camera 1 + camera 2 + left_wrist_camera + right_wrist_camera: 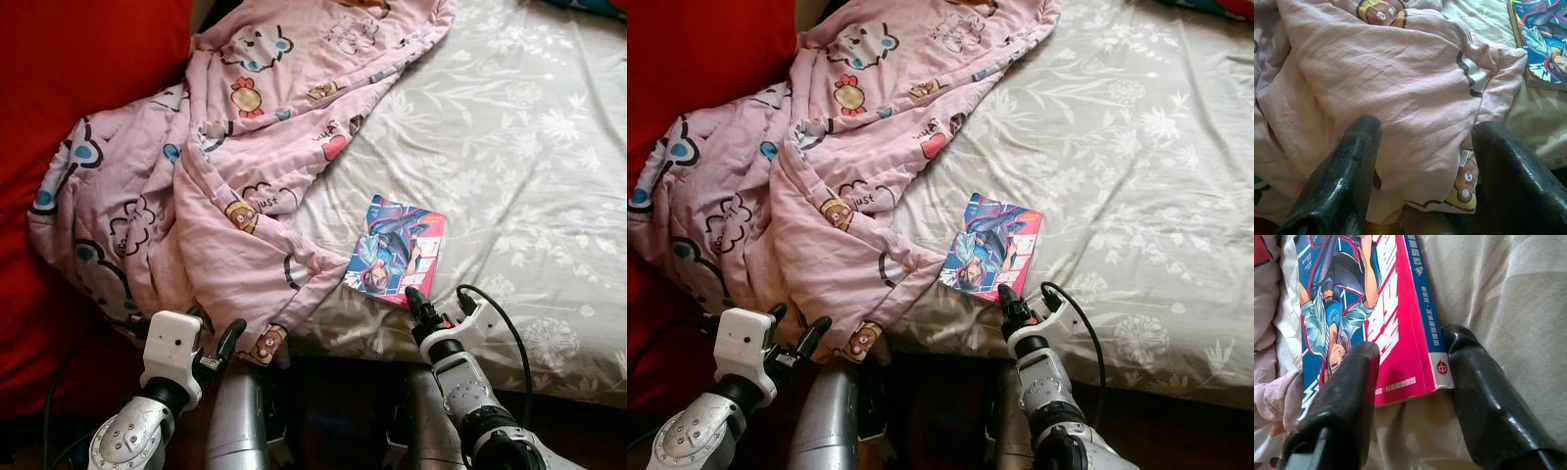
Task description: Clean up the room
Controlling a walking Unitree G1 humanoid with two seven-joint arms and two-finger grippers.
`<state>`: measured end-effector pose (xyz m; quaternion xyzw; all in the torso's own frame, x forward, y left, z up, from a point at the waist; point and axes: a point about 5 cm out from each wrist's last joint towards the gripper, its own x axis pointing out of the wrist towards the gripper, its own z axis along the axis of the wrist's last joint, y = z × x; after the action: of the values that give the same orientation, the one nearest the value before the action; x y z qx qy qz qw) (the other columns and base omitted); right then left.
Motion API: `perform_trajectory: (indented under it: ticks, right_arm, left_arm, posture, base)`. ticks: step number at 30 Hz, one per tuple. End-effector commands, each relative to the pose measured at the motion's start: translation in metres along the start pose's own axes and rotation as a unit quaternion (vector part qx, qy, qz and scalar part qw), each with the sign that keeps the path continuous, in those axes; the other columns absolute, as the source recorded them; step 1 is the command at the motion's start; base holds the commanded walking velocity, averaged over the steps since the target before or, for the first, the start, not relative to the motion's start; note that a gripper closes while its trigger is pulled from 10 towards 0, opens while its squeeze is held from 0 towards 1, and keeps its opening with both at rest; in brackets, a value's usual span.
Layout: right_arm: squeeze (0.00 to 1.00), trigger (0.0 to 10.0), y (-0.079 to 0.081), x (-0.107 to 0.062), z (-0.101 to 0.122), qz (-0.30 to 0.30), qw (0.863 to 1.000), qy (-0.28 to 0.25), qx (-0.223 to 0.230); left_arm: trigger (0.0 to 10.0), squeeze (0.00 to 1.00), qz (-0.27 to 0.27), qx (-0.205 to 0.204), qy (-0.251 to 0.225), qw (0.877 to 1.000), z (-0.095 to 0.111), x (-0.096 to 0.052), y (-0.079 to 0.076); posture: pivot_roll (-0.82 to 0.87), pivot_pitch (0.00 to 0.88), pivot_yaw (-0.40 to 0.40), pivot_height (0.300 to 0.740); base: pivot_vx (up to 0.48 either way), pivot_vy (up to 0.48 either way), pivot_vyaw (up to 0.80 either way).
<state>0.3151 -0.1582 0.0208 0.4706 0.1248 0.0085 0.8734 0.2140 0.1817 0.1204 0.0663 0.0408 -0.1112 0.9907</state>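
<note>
One pink blanket (225,176) crowds the book (396,250) beside it

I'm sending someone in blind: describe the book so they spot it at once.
Start at the bed with its pale floral sheet. Near its front edge, just beside the crumpled pink cartoon blanket, lies the book, flat, right gripper open around its corner. It alone has a glossy blue-and-pink illustrated cover.
</note>
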Motion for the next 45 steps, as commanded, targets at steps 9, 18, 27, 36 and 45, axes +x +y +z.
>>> perform_trajectory:
  ticks: [9, 18, 27, 36, 45]
  right_arm:
    - [0.00, 0.0, -0.010, -0.010, -0.029, -0.020, 0.998, 0.052, 0.032]
    - [0.00, 0.0, -0.011, -0.009, -0.022, -0.021, 0.998, 0.049, 0.017]
    - [0.00, 0.0, 0.004, 0.002, 0.001, 0.002, 0.999, 0.000, -0.048]
    - [0.00, 0.0, 0.004, -0.003, 0.026, -0.016, 0.990, -0.112, -0.086]
    - [0.00, 0.0, -0.016, -0.027, 0.031, -0.102, 0.970, -0.184, -0.120]
  left_arm:
    - [10.0, 0.00, -0.013, 0.003, 0.014, 1.000, -0.003, -0.004, -0.004]
    - [10.0, 0.00, -0.015, 0.003, 0.013, 1.000, -0.005, 0.004, -0.005]
    - [10.0, 0.00, -0.005, 0.005, -0.002, 1.000, -0.006, 0.023, 0.000]
    - [10.0, 0.00, 0.004, 0.006, -0.015, 1.000, -0.009, 0.045, 0.004]
    - [10.0, 0.00, 0.012, 0.004, -0.033, 0.999, -0.012, 0.063, 0.006]
  posture:
    - [0.19, 0.339, 0.073, 0.572]
    - [0.18, 0.310, 0.066, 0.572]
    - [0.15, 0.227, 0.040, 0.572]
    - [0.10, 0.137, 0.025, 0.572]
    - [0.06, 0.067, -0.003, 0.572]
  base:
    - [0.000, 0.000, 0.00]
    - [0.000, 0.000, 0.00]
    - [0.000, 0.000, 0.00]
    - [0.000, 0.000, 0.00]
    - [0.000, 0.000, 0.00]
